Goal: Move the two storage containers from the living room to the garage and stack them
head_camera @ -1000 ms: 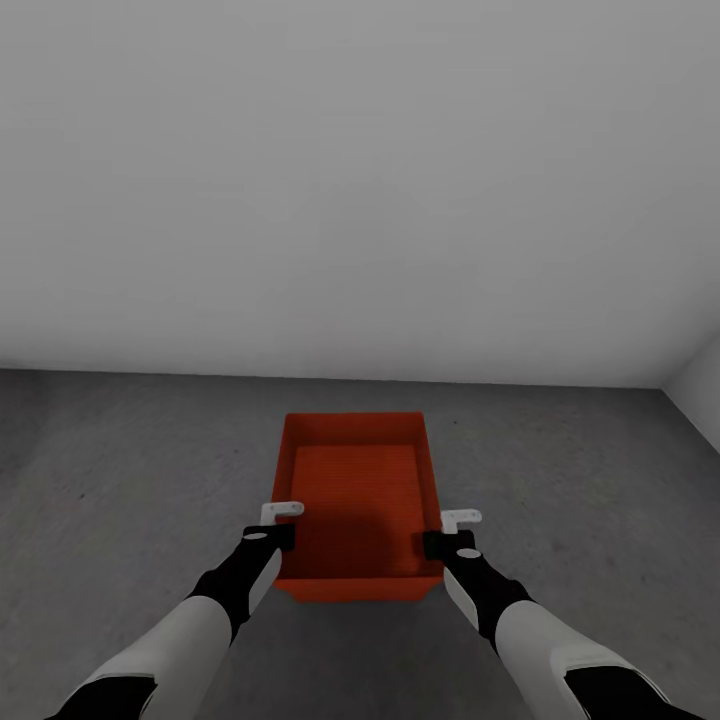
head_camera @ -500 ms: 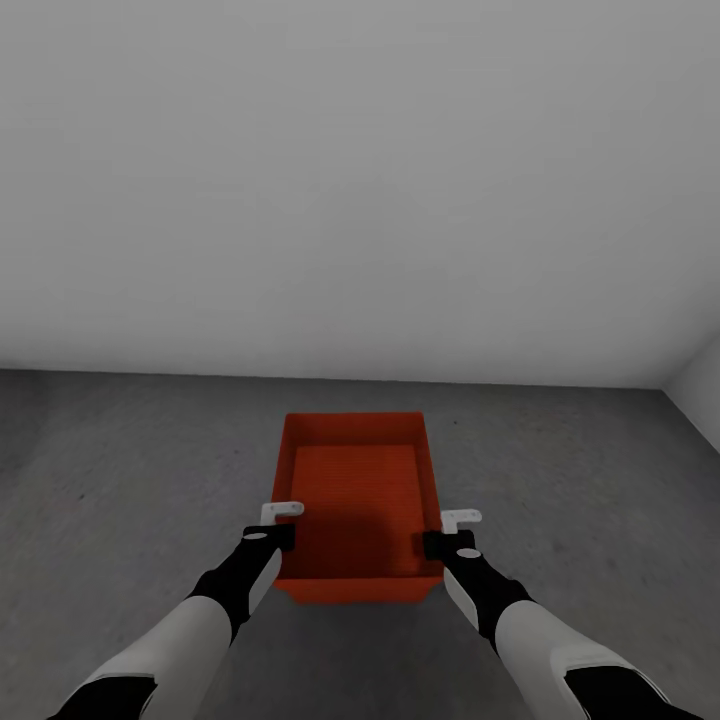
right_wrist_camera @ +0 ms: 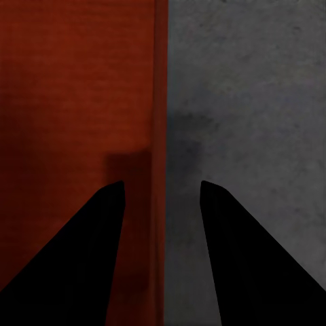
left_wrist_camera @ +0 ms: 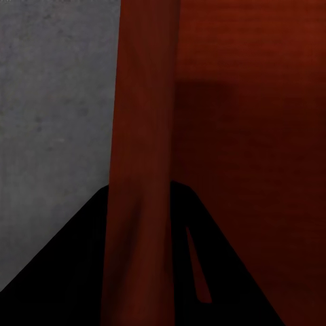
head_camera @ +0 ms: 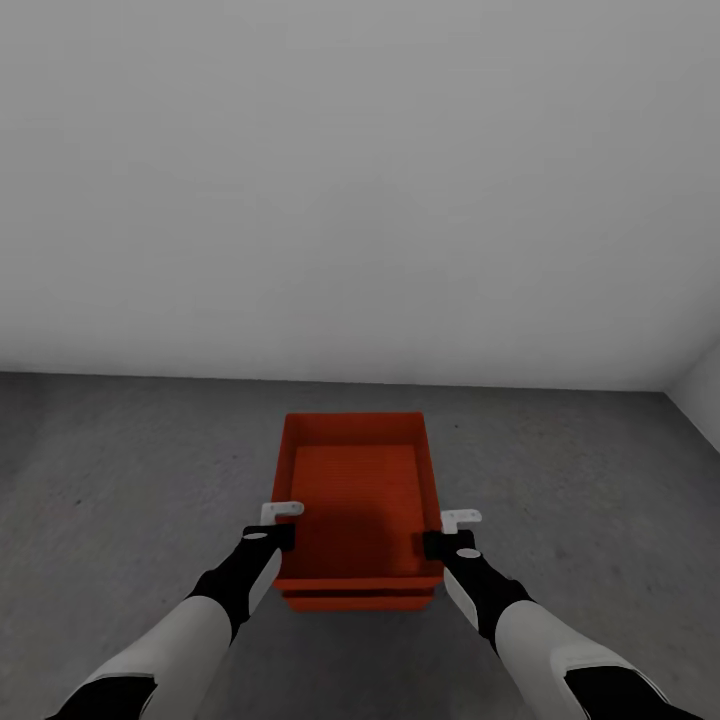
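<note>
Two orange-red storage containers (head_camera: 358,490) are seen nested, the inner base finely ribbed and shaded darker toward the near end. The floor (head_camera: 130,460) is rendered in mottled dark grey, the wall (head_camera: 360,180) in plain pale grey-white. Black fingers (right_wrist_camera: 81,258) and white-and-black arms (head_camera: 200,620) are shown.

wall (head_camera: 360,180): plain white-grey | floor (head_camera: 120,470): dark mottled concrete | light: even

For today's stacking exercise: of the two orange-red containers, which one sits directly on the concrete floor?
The lower container, seen as a thin strip at the near end, rests on the floor. The upper container sits on it, its interior open to view.
</note>
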`<state>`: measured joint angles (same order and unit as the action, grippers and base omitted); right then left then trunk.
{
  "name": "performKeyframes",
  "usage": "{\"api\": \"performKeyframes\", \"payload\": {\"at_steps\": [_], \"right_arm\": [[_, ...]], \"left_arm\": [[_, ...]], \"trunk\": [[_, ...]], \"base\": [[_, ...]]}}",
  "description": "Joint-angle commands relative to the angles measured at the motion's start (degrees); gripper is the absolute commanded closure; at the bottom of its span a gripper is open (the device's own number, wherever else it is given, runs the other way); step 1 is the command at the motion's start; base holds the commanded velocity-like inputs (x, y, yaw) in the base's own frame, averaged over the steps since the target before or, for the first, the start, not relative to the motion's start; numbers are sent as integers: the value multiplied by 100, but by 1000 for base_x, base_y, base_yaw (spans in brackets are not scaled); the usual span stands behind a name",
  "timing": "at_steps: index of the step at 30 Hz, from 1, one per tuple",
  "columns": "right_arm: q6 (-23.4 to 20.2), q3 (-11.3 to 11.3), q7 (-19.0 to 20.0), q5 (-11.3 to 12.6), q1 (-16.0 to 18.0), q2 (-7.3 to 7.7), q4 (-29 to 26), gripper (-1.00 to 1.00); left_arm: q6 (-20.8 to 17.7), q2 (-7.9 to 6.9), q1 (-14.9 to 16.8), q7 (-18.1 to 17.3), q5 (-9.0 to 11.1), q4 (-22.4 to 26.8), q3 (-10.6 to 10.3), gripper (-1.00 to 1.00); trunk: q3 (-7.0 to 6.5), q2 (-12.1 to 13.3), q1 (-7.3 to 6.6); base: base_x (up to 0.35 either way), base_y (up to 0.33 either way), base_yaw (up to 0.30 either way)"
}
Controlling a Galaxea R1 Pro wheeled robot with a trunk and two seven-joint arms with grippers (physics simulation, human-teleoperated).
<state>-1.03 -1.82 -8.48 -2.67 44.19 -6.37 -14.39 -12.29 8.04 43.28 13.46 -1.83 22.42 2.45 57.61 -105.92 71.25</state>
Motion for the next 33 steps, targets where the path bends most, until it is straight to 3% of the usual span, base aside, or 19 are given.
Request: {"api": "performKeyframes", "payload": {"at_steps": [1,33], "right_arm": [[-11,6,-5,74,-5,-5,15,100],[-11,6,-5,74,-3,-5,15,100]], "left_arm": [[385,31,5,-36,90,26,89,100],[385,31,5,-36,90,17,89,100]], "trunk": [[4,-2,-1],[4,-2,-1]], "base": [[2,0,0],[-20,0,0]]}}
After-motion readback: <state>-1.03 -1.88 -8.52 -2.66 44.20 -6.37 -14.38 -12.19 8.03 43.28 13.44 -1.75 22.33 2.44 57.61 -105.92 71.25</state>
